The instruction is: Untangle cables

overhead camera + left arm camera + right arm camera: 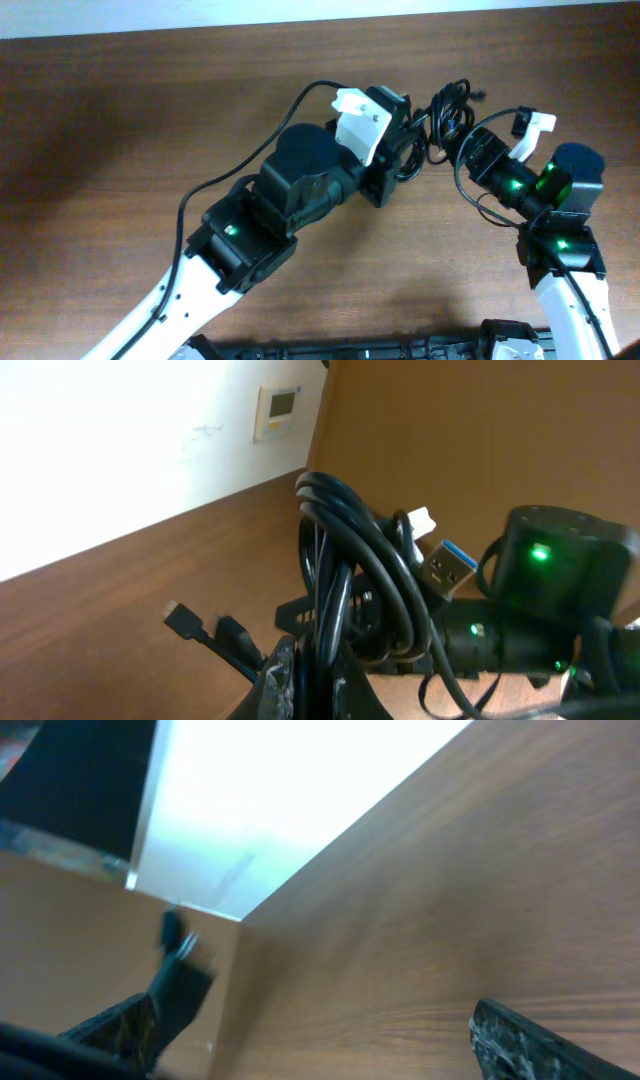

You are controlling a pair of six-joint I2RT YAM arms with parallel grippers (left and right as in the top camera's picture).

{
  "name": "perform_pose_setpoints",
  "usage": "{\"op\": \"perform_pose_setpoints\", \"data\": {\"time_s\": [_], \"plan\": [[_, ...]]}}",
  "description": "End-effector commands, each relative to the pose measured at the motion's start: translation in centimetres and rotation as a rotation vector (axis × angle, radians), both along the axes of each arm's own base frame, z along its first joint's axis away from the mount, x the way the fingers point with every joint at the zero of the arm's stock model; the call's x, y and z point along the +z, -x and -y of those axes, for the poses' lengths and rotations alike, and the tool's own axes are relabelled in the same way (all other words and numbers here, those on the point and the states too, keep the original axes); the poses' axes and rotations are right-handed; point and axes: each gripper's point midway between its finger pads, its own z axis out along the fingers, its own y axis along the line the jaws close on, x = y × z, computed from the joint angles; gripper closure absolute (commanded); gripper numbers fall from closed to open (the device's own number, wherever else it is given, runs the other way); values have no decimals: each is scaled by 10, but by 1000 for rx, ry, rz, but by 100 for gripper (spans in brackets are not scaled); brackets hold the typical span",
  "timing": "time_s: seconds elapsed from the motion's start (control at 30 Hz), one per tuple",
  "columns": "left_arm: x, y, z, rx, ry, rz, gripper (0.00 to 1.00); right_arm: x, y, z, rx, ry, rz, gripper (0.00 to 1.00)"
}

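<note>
The cables [352,565] are being held bunched in tangled loops well above the table [150,120], with a metal plug [450,567] poking out. The left gripper [305,685] is clamping the bundle and the right gripper [320,1035] is gaping wide, holding nothing. The bundle is seemingly being steadied; next, the right gripper should be pinching one loose loop.

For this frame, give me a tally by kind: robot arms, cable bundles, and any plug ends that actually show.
Robot arms: 2, the left arm and the right arm
Bundles: 1, the cable bundle, clamped in the left tool
Plug ends showing: 2, a metal-shelled plug and a small black plug; others may be hidden in the bundle
Total: 5
</note>
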Motion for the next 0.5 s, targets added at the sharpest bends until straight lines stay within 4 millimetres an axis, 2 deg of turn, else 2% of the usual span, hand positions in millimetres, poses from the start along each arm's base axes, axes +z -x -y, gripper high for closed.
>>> {"op": "perform_pose_setpoints", "data": {"time_s": [0.0, 0.13, 0.3, 0.47], "plan": [[53, 15, -30, 2, 79, 118, 100, -8, -3, 23, -75, 37, -16, 2], [53, 4, -49, 56, 69, 113, 100, -11, -1, 28, -75, 37, -24, 2], [45, -10, -64, 111, 45, 92, 100, -9, 1, 24, -48, 35, -17, 2], [44, -17, -71, 150, 38, 91, 100, -3, 10, 6, 71, 15, 16, 2]]}}
